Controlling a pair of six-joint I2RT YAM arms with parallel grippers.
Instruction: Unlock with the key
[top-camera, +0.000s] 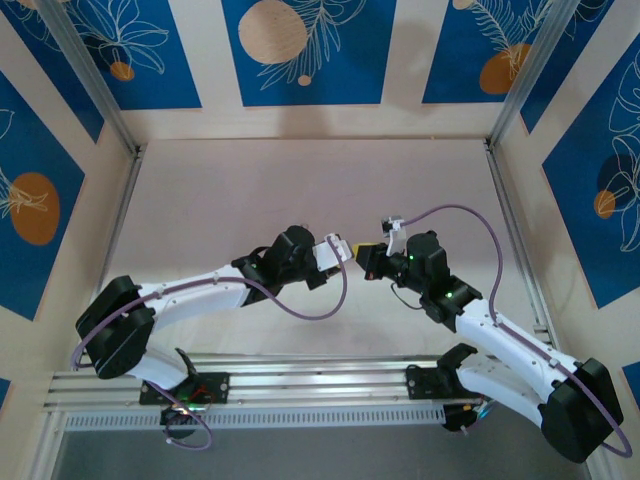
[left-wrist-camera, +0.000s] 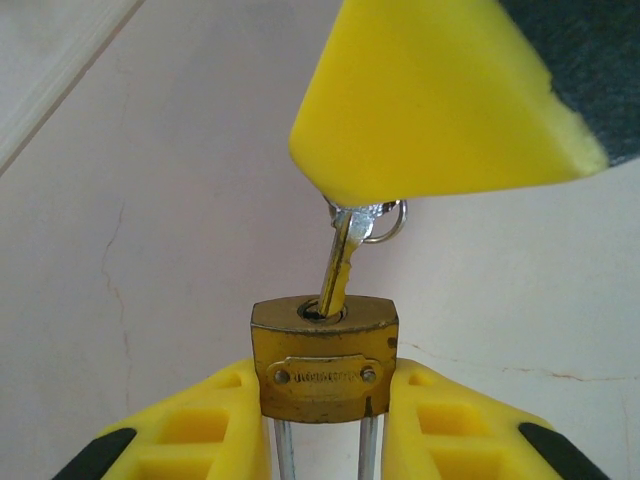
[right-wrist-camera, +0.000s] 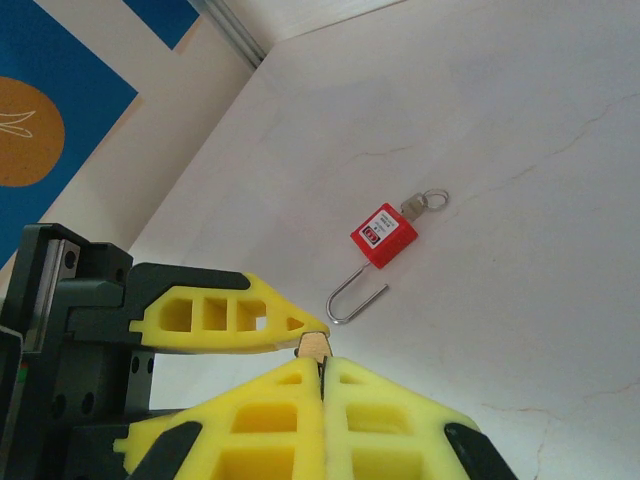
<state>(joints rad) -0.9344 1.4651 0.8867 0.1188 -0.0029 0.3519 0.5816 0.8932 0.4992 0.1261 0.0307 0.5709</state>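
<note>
A small brass padlock (left-wrist-camera: 323, 360) stands keyhole-up between the yellow fingers of my left gripper (left-wrist-camera: 325, 382), which is shut on its body; the steel shackle hangs below. The key (left-wrist-camera: 340, 270) is pale and thin, and its tip sits in the keyhole, tilted slightly right. Its head and ring are pinched in the yellow fingers (left-wrist-camera: 430, 100) of my right gripper. In the right wrist view my right gripper (right-wrist-camera: 322, 362) is shut, and a corner of the brass padlock (right-wrist-camera: 313, 345) shows just past its tips. Both grippers meet mid-table, left gripper (top-camera: 335, 252) and right gripper (top-camera: 365, 258).
A red padlock (right-wrist-camera: 384, 236) lies on the pale table (right-wrist-camera: 520, 150) beyond the grippers, with its shackle (right-wrist-camera: 352, 302) swung open and a keyring (right-wrist-camera: 425, 203) at its base. Walls and aluminium rails (top-camera: 120, 210) enclose the table.
</note>
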